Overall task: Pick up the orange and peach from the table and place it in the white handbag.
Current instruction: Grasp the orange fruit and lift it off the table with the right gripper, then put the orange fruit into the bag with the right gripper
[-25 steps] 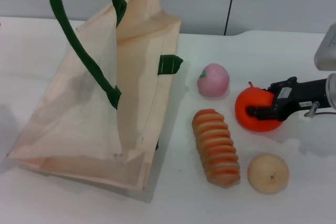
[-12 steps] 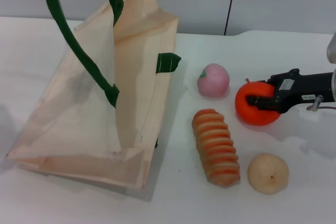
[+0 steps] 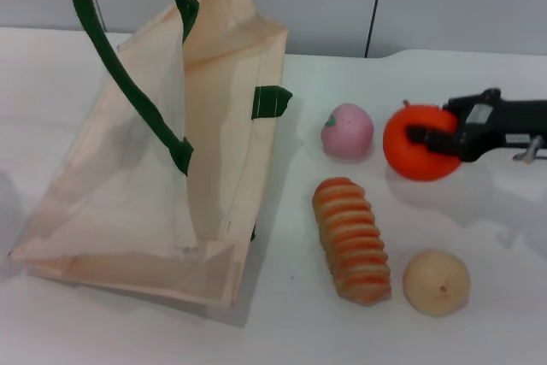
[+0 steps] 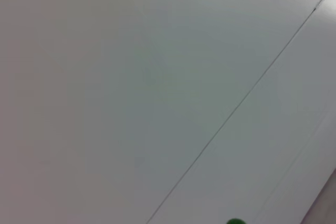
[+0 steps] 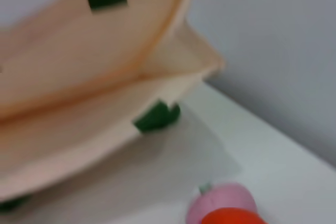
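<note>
**Orange gripped at the right of the table**

The orange (image 3: 416, 154) was held clamped in the right gripper (image 3: 427, 136), to the right of the peach (image 3: 347, 131). The peach lay on the table (image 3: 479, 297) between the orange and the white handbag (image 3: 154, 168), whose green handle (image 3: 120, 66) was drawn upward. The left gripper was nearly shut. A striped bread roll (image 3: 352, 239) and a beige ball (image 3: 436, 281) lay nearer.

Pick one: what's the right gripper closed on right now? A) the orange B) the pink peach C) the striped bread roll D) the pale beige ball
A: in the head view the right gripper is shut on the orange, while the peach, the striped bread roll and the pale beige ball sit apart from it on the table.
</note>
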Tool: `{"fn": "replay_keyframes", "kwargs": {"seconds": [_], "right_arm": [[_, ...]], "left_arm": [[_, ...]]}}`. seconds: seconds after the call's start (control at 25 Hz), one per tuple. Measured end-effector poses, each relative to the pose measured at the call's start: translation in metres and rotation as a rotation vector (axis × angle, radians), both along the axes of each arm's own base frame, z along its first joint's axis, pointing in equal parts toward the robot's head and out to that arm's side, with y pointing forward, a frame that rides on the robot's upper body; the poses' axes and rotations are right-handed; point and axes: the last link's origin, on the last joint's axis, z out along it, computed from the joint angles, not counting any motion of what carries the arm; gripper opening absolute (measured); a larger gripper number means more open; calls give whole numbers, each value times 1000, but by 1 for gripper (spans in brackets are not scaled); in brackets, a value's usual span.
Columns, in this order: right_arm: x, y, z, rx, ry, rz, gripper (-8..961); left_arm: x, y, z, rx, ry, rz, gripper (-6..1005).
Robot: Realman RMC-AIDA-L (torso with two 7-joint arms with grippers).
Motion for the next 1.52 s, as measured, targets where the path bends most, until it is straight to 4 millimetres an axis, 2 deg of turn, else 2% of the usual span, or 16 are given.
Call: {"fn": "replay_keyframes", "kwargs": {"seconds": [0.16,0.32,0.6,0.8,1.0,1.24,1.52], "right_arm": [[-20,-4,12,-17,82,85,395],[-52,-7,11,-75,172,223,358],[-109,8,-32,-161,208,351,300],[-136,16,-52,-179,174,400,268],[-148,22,-65,-165,149,397,235],[-151,27,-84,-136,93,377,186],[-152,30,-96,-114,47,367,135]], "left_arm": [[0,0,2,6,-4,-3,119],[2,1,0,1,-16,-7,119],[11,7,0,0,-19,-31,119],[20,12,-4,-20,-17,-57,119],[28,16,-9,-32,-21,-78,119],[38,17,-14,-53,-41,-117,119],[45,15,-15,-55,-67,-159,116]]}}
